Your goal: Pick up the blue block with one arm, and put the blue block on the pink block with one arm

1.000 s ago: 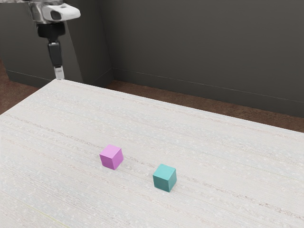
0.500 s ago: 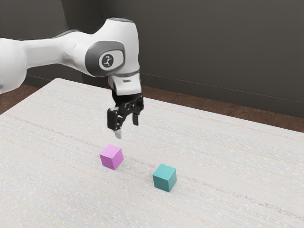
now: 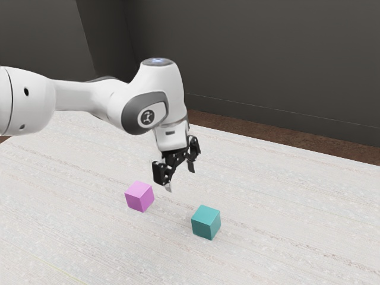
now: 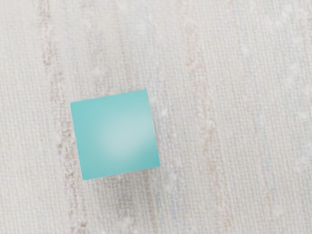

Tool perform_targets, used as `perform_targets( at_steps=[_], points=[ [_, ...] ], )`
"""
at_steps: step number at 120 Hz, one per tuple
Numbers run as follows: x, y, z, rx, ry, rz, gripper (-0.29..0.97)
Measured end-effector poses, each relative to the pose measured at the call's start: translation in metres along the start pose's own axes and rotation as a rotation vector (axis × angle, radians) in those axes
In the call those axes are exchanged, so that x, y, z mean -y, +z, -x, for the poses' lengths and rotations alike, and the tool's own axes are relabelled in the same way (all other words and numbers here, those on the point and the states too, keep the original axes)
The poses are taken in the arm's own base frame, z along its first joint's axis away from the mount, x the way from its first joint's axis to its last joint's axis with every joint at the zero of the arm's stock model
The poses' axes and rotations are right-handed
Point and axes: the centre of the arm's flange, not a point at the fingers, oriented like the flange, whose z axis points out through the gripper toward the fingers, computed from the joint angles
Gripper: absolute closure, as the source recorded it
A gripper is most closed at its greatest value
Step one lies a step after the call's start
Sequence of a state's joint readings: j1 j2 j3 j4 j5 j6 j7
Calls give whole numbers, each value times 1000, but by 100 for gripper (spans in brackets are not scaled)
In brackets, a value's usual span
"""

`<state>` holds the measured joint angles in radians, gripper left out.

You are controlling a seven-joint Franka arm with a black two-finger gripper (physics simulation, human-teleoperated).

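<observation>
The blue block [image 3: 206, 222] is a teal cube resting on the white table [image 3: 285, 202], a short way to the exterior view's right of the pink block [image 3: 139, 196]. My gripper [image 3: 180, 177] hangs open and empty above the table, above and between the two blocks, closer to the pink one's far side. In the wrist view the blue block [image 4: 115, 134] lies flat on the table below my hand, its top face toward the camera.
The table's far edge [image 3: 249, 133] runs along a brown floor and dark walls. My white arm [image 3: 89, 104] reaches in from the exterior view's left, above the table's back part.
My arm swung in from the upper left, down over the table, then shifted right and lower toward the blocks. Both blocks stayed where they were.
</observation>
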<state>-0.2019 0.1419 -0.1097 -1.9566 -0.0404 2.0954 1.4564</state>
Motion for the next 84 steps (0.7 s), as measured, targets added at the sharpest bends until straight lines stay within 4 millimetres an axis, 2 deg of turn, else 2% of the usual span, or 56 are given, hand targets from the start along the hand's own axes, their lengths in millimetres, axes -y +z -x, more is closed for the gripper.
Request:
perform_targets(
  at_steps=[17,54,84],
  points=[
    [4,16,-10,-7,-8,-6,0],
    [10,46,-17,-8,-105,12,0],
    [17,96,-16,-31,-191,50,0]
  ],
)
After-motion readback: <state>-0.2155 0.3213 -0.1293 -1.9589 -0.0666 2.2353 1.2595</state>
